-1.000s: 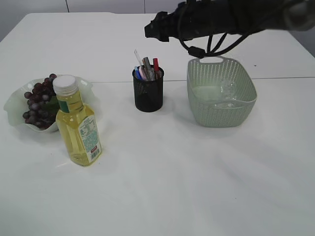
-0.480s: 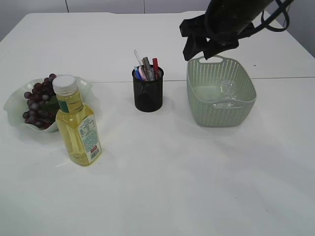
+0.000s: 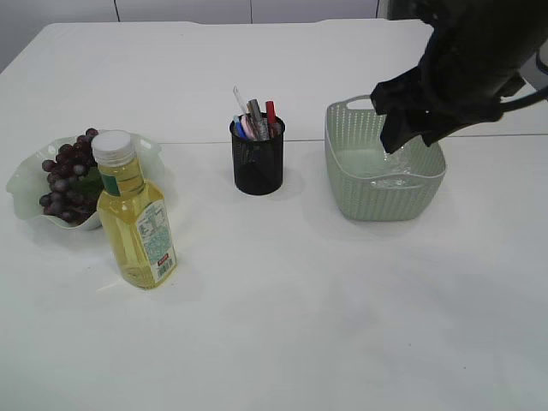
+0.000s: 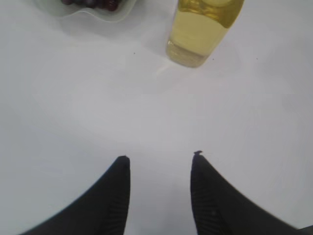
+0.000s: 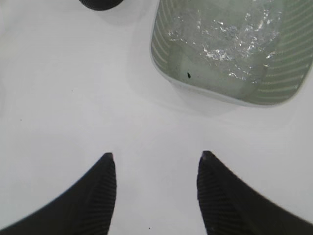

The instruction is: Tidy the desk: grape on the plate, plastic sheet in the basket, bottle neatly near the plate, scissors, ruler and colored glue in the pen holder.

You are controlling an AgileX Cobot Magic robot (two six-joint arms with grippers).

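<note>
one bottle (image 3: 134, 214), one plate (image 3: 26, 184) with one bunch of grapes (image 3: 67, 175), one pen holder (image 3: 258, 157), one basket (image 3: 383, 163) with one plastic sheet (image 5: 230, 36), and two grippers, left (image 4: 159, 157) and right (image 5: 157, 155).

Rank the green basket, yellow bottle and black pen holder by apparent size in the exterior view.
1. Pale green woven plastic basket, largest, though the right arm hides part of it.
2. Clear bottle of yellow liquid; nearer the camera, so unsure.
3. Black mesh pen holder, smallest.
</note>
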